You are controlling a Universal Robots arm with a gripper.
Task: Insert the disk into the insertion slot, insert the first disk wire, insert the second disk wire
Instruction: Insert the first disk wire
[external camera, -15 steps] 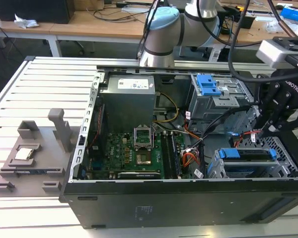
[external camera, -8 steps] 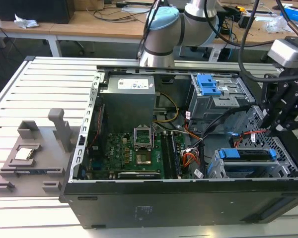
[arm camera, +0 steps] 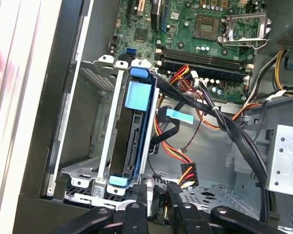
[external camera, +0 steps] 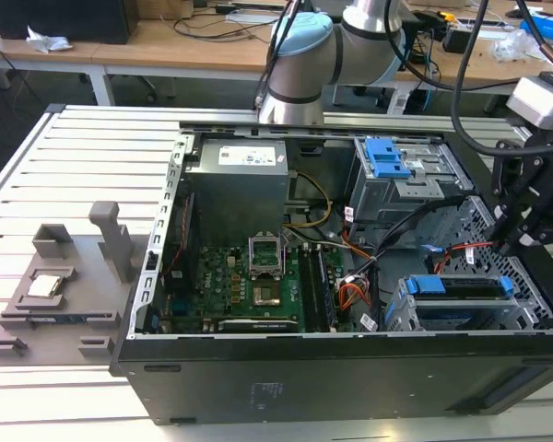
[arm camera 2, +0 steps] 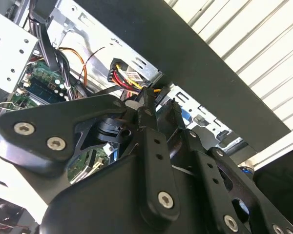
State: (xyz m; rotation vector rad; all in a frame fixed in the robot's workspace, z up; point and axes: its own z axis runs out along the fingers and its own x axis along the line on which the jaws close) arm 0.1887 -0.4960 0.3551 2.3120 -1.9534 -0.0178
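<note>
The disk [external camera: 456,286], in its bright blue carrier, lies inside the insertion slot [external camera: 535,308], the low grey perforated cage at the case's front corner on the exterior view's right. In the first wrist view the disk [arm camera: 136,131] sits seated in that cage [arm camera: 88,170], connector edge facing the case's interior. A black plug on red and yellow wires [arm camera: 188,174] hangs loose beside it, and a black cable with a light blue tag [arm camera: 178,116] runs past. My gripper [external camera: 514,241] hovers over the cage's rear; its tips [arm camera: 157,202] stand a small gap apart, the end of the red and yellow wires between them, close to the plug.
The open case holds a green motherboard [external camera: 258,276], a grey power supply [external camera: 235,184] and a taller metal box with a blue latch [external camera: 387,158]. Wire bundles [arm camera 2: 129,78] cross between cage and board. A grey fixture [external camera: 55,285] lies on the slatted table.
</note>
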